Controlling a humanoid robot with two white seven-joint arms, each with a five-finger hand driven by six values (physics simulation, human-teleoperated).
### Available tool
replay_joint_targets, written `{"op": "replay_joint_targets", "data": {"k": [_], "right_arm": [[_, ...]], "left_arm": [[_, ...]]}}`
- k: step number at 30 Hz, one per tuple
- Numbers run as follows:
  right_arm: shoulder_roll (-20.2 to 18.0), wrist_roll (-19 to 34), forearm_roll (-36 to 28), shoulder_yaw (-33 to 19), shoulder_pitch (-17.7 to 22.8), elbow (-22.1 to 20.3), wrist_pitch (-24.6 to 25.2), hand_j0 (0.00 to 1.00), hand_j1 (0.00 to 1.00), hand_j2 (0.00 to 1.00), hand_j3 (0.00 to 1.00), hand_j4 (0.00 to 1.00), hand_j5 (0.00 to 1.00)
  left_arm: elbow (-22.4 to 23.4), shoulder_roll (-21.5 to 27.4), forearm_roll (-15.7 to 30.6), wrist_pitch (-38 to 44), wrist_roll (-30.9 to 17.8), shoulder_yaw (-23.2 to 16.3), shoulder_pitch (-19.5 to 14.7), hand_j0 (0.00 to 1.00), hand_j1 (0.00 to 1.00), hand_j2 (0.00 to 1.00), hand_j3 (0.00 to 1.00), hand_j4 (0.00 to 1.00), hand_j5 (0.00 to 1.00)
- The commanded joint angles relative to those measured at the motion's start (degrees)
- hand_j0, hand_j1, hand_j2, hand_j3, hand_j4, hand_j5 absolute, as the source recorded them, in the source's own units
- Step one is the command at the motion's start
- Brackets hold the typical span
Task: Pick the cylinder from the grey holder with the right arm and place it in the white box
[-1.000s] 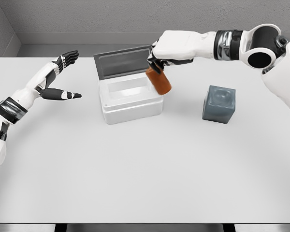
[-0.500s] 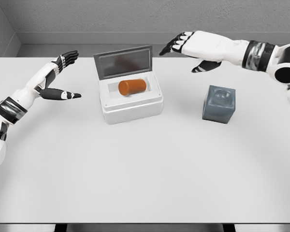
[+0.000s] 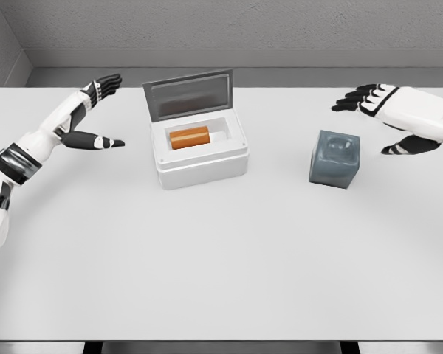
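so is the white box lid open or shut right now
Open. The lid stands raised behind the white box, and the orange cylinder shows lying on its side in the cavity.

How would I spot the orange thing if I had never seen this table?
Find the white box with the raised grey lid, left of centre on the white table. The orange cylinder lies on its side inside it, the only brightly coloured object there.

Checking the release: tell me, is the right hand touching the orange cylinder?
Apart. The head view shows the right hand open beyond the grey holder, with bare table between it and the orange cylinder in the white box.
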Motion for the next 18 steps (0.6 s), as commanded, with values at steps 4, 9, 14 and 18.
{"op": "replay_joint_targets", "data": {"k": [4, 9, 14, 18], "right_arm": [[-4.4, 0.0, -2.9, -4.9, 0.5, -1.3, 0.2, 1.0, 1.0, 1.0, 1.0, 1.0, 1.0], [-4.3, 0.0, -2.9, -4.2, 6.2, -3.6, 0.2, 1.0, 1.0, 1.0, 1.0, 1.0, 1.0], [-4.0, 0.0, -2.9, -4.2, 6.5, -3.8, 0.2, 1.0, 1.0, 1.0, 1.0, 1.0, 1.0], [-2.6, 0.2, -2.9, -4.2, 6.9, -3.8, 0.2, 1.0, 1.0, 1.0, 1.0, 1.0, 1.0]], "left_arm": [[0.2, 0.0, 0.4, 0.1, -0.4, -0.5, -0.5, 1.0, 1.0, 1.0, 1.0, 1.0, 1.0], [0.3, -0.8, 0.2, 0.1, -1.2, -0.7, -1.1, 1.0, 1.0, 1.0, 1.0, 1.0, 1.0], [0.4, -1.7, 0.2, 0.1, -1.3, -0.7, -1.8, 1.0, 1.0, 1.0, 1.0, 1.0, 1.0], [0.9, -2.3, 0.1, 0.1, -1.3, -0.8, -1.8, 1.0, 1.0, 1.0, 1.0, 1.0, 1.0]]}}
